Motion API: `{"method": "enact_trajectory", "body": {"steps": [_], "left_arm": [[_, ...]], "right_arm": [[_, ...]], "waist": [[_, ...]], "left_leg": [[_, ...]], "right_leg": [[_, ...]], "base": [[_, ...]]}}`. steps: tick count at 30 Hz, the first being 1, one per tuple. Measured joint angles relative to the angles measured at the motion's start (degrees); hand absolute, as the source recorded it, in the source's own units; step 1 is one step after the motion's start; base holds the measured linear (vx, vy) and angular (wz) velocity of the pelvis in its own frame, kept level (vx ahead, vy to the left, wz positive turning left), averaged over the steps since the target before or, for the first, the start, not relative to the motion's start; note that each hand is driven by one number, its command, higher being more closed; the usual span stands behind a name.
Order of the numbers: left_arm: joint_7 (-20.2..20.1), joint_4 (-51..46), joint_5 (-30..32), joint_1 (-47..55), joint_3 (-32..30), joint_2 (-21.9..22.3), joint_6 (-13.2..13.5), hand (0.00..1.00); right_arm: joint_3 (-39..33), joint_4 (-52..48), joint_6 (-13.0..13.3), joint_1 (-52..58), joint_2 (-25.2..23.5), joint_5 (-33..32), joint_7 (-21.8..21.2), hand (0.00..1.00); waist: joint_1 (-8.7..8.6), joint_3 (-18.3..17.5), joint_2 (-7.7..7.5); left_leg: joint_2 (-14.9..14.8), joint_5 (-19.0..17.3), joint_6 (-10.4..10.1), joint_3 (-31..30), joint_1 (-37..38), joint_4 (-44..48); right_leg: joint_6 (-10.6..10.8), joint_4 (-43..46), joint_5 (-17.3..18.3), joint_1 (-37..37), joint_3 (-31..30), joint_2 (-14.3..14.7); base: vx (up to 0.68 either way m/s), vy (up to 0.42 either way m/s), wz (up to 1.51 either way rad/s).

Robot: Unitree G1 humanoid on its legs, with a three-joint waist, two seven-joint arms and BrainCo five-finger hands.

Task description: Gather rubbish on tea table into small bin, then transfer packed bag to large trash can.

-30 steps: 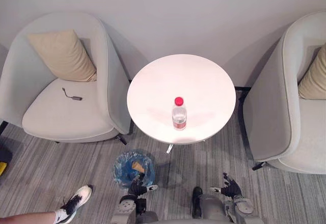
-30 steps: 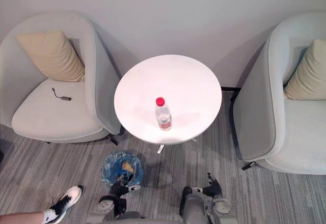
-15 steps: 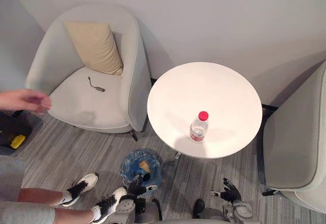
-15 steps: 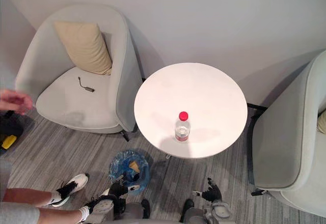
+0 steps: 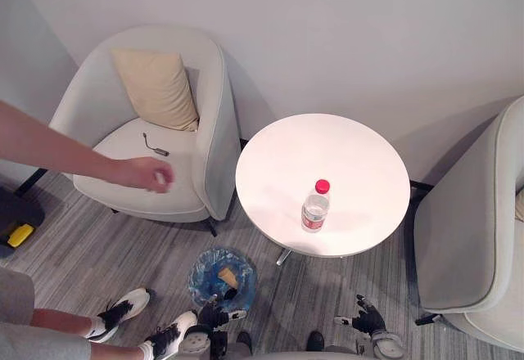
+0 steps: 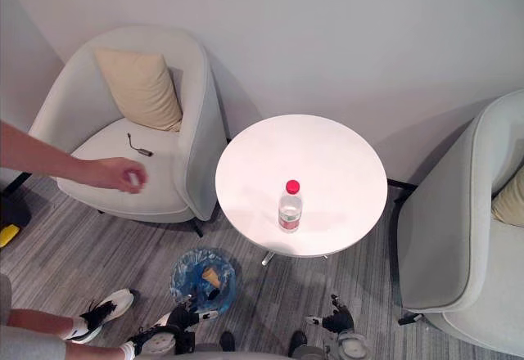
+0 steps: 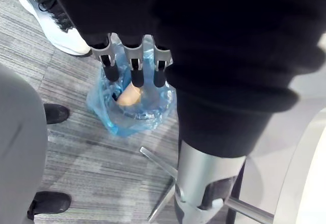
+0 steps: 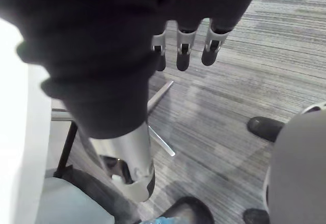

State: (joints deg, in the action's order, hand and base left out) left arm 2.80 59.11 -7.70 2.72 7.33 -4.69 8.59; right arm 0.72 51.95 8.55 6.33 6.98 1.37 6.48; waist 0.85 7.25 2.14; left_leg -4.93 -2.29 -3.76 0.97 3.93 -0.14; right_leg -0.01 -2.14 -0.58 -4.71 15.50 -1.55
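A clear plastic bottle (image 5: pixel 313 207) with a red cap stands upright near the front of the round white tea table (image 5: pixel 327 151). On the floor left of the table's foot sits the small bin (image 5: pixel 221 276), lined with a blue bag, with a brown scrap (image 7: pixel 129 94) inside. My left hand (image 5: pixel 211 317) hangs low just in front of the bin, its fingers (image 7: pixel 133 71) straight and empty above the bag. My right hand (image 5: pixel 366 319) hangs low at the right over the carpet, its fingers (image 8: pixel 184 48) relaxed and holding nothing.
A person's arm reaches in from the left, fist (image 5: pixel 149 173) closed, in front of the left armchair (image 5: pixel 209 155). That chair holds a beige cushion (image 5: pixel 155 88) and a small cable (image 5: pixel 155 146). The person's shoes (image 5: pixel 123 311) stand beside the bin. Another armchair (image 5: pixel 467 237) is on the right.
The camera has shifted. The person's arm has stretched further in from the left, toward the table. Both my hands stay low and empty; the bottle has not moved.
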Motion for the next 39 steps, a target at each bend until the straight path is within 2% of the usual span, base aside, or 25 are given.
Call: {"method": "enact_trajectory", "body": {"steps": [1, 3, 4, 5, 8, 11, 14, 19, 26, 39], "left_arm": [[0.0, 0.0, 0.0, 0.1, 0.0, -0.1, 0.0, 0.00], [-0.4, -0.3, 0.6, 0.6, -0.1, -0.7, 0.0, 0.00], [-1.2, -0.6, 0.7, 1.0, 0.0, -1.7, 0.0, 0.00], [-1.4, -0.6, 0.7, 1.2, 0.0, -2.1, 0.0, 0.00], [-1.6, -0.8, 0.5, 2.6, -0.2, -3.3, 0.1, 0.00], [-1.8, -0.8, 0.6, 2.7, 0.0, -3.4, 0.2, 0.00], [-2.7, -0.8, 0.6, 2.7, -0.1, -3.4, 0.6, 0.00], [-2.8, -1.4, 0.6, 3.2, -0.1, -3.4, 0.6, 0.00], [-2.9, -2.5, 0.6, 3.8, -0.2, -3.4, 0.7, 0.00], [-2.9, -2.7, 0.6, 3.8, -0.2, -3.4, 0.7, 0.00]], "right_arm": [[-0.3, -1.6, -0.1, 0.1, 0.2, 1.0, 0.1, 0.00], [-1.6, -6.1, -0.4, -0.5, 3.7, 1.2, -1.2, 0.00], [-2.9, -12.1, -0.3, -0.1, 8.5, 0.0, -2.9, 0.00], [-3.0, -14.9, -0.2, 0.4, 9.6, -0.4, -2.9, 0.00], [-4.3, -27.2, 2.1, 2.5, 13.3, -1.9, -3.0, 0.00], [-3.5, -29.3, 3.6, 2.5, 11.8, -1.7, -3.9, 0.00], [-0.2, -29.7, 3.5, 3.9, 10.8, -0.7, -5.0, 0.00], [-0.1, -33.1, 3.6, 4.3, 10.9, -0.8, -5.6, 0.00], [1.8, -32.3, 3.5, 2.7, 11.2, -0.8, -5.6, 0.00], [4.7, -28.2, 3.5, -1.8, 11.1, -0.8, -5.5, 0.00]], "waist": [[-0.01, -0.2, -0.09], [0.06, -0.5, -0.17], [0.03, -0.7, -0.31], [0.13, -0.8, -0.42], [0.06, -1.5, -1.32], [-0.07, -1.7, -1.73], [-0.06, -1.7, -1.70], [-0.11, -1.7, -1.53], [-0.09, -1.9, -1.14], [0.06, -2.0, -1.30]], "left_leg": [[0.0, 0.2, 0.0, -0.1, 0.3, -0.4], [0.0, 0.6, 0.0, -0.1, 0.7, -1.4], [0.1, 0.7, 0.1, -0.3, 1.2, -1.3], [0.1, 0.7, 0.1, -0.5, 1.3, -1.2], [-0.1, 0.6, 0.1, -1.0, 1.8, -1.0], [-0.1, 0.6, 0.1, -1.0, 2.1, -1.0], [-0.1, 0.5, 0.1, -1.1, 1.7, -1.0], [-0.1, 0.4, 0.3, -1.6, 1.0, -1.1], [0.1, 0.6, 0.0, -2.8, 0.6, -1.6], [0.4, 0.6, 0.0, -4.8, -0.1, -1.8]], "right_leg": [[0.0, 0.0, 0.0, 0.0, 0.0, 0.1], [0.0, 0.0, 0.0, -0.1, 0.0, 0.1], [-0.1, 0.0, -0.1, -0.4, 0.0, 0.1], [-0.1, 0.0, -0.1, -0.5, -0.1, 0.1], [-0.1, 0.0, -0.1, -1.0, -1.2, 0.4], [-0.2, 0.0, -0.2, -1.1, -1.7, 0.4], [-0.2, -0.1, -0.5, -1.0, -2.1, 0.4], [0.3, -0.1, -0.2, -0.1, -2.5, 0.4], [0.2, -0.1, -0.2, 0.5, -1.8, 0.5], [0.2, -1.1, -0.2, 0.0, -0.5, 0.4]], "base": [[0.00, 0.000, 0.00], [0.00, 0.000, 0.00], [0.03, 0.023, 0.03], [0.04, 0.025, 0.03], [-0.01, 0.000, -0.07], [-0.05, 0.003, -0.07], [-0.10, 0.022, -0.05], [-0.05, 0.006, -0.01], [0.03, 0.007, 0.06], [0.00, 0.010, 0.06]]}}
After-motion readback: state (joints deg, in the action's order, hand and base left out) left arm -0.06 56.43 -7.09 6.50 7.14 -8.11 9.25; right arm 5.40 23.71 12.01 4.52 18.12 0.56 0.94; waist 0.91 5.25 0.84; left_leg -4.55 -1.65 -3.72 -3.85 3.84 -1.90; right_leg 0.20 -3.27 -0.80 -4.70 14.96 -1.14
